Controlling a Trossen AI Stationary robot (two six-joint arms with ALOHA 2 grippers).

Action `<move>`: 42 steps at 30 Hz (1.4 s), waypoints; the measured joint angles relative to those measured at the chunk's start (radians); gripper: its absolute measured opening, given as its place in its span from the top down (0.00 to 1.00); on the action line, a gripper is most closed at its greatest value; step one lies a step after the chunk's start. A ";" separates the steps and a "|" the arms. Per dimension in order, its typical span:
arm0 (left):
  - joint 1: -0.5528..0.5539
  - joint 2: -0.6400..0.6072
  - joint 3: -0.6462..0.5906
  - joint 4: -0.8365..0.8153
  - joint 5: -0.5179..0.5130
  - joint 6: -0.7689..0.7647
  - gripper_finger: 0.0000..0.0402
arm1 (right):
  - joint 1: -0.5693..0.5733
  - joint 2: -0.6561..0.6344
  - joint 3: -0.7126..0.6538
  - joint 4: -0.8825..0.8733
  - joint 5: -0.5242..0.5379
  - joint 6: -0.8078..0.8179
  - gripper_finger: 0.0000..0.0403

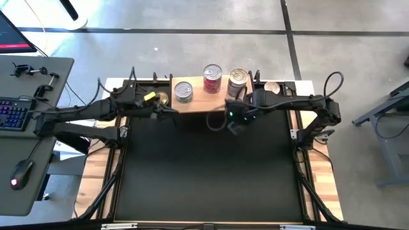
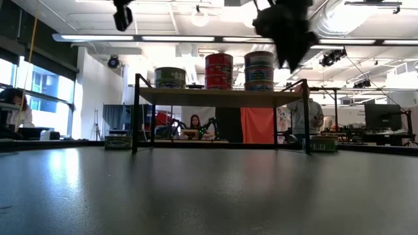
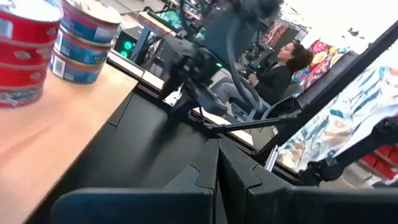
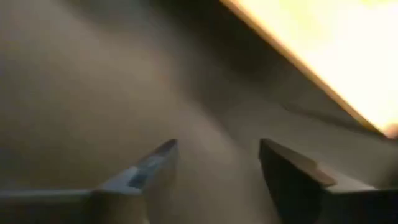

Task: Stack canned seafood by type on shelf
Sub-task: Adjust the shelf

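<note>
The shelf point(image 1: 198, 103) stands at the mat's far edge on thin black legs. On its board rest a greenish-labelled tin with a silver lid point(image 1: 183, 91), a red stack point(image 1: 212, 78) and a bluish stack point(image 1: 238, 81). In the low view they show as the greenish tin point(image 2: 170, 77), the red stack point(image 2: 219, 70) and the bluish stack point(image 2: 259, 70). A gold-lidded tin point(image 1: 163, 99) lies at the shelf's left end, beside my left arm. Another tin point(image 1: 273, 87) sits right of the shelf. My left gripper point(image 1: 172, 110) point(image 3: 217, 168) is shut and empty at the shelf's near left edge. My right gripper point(image 1: 233, 124) point(image 4: 217, 163) hangs open and empty just in front of the shelf, below the bluish stack.
The black mat point(image 1: 211, 172) stretches from the shelf to the table's near edge. A side desk with a keyboard point(image 1: 13, 112) and a mouse stands left of the table. People sit in the room beyond the shelf point(image 2: 194, 123).
</note>
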 joint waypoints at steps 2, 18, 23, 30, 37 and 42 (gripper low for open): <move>0.000 0.029 0.000 0.028 -0.001 -0.036 1.00 | 0.024 -0.016 -0.010 -0.077 0.019 -0.016 0.60; 0.008 0.088 0.000 0.203 -0.047 -0.104 1.00 | -0.065 -0.558 -0.606 0.143 0.296 0.568 0.99; 0.008 0.089 0.000 0.265 -0.053 -0.087 1.00 | -0.135 -0.560 -0.608 0.237 0.389 0.563 1.00; 0.008 0.088 0.000 0.365 -0.055 -0.094 1.00 | -0.181 -0.458 -0.608 0.357 0.373 0.502 1.00; 0.007 0.066 0.000 0.373 -0.055 -0.095 1.00 | -0.143 -0.427 -0.608 0.419 0.361 0.526 1.00; 0.007 0.042 0.000 0.365 -0.055 -0.089 1.00 | -0.118 -0.427 -0.608 0.432 0.369 0.562 1.00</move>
